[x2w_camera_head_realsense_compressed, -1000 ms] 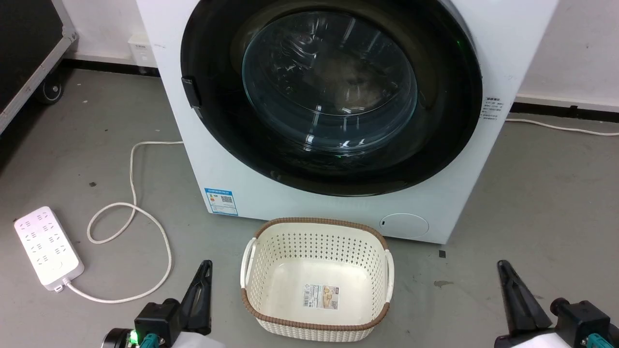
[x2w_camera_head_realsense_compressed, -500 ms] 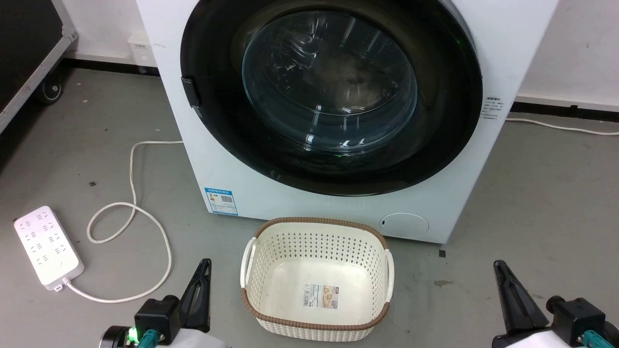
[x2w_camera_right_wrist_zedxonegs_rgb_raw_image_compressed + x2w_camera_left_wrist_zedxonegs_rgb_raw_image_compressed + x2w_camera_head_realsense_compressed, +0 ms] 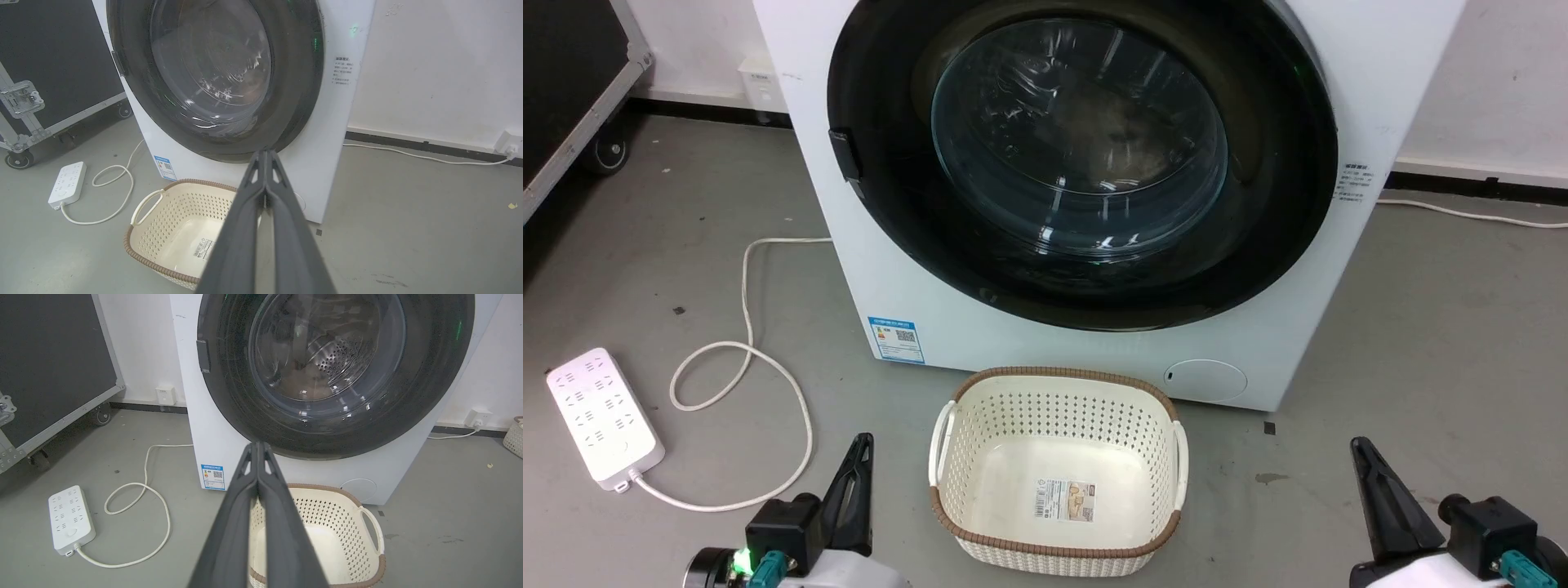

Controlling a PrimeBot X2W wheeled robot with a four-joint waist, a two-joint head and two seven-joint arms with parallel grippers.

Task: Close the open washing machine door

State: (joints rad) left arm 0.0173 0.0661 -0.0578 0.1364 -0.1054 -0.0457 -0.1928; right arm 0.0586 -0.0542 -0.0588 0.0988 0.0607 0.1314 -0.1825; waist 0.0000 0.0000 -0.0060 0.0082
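one washing machine point(image 3: 947, 318), white, stands square ahead of me against the wall. the one washing machine door point(image 3: 1082, 155), a black rim around a clear glass bowl, lies flat against the machine's front, with no gap that i can make out around its edge. through the glass, my left wrist view shows the perforated drum point(image 3: 339, 359). one blue sticker point(image 3: 897, 339) sits at the machine's lower left and one round flap point(image 3: 1205, 380) at its lower right. on the floor just before the machine is one cream basket point(image 3: 1058, 373) with a brown rim, two side handles, and one label point(image 3: 1064, 500) on its bottom. my two grippers hang low, one either side of the basket, both well apart from the machine. left gripper point(image 3: 859, 445): two fingers pressed together to the tips, holding nothing. right gripper point(image 3: 1360, 447): the same, closed tip to tip, nothing between. on the floor to my left is one white power strip point(image 3: 602, 418) with one looped white cable point(image 3: 796, 408). beyond it stands one black flight case point(image 3: 564, 73) on casters.
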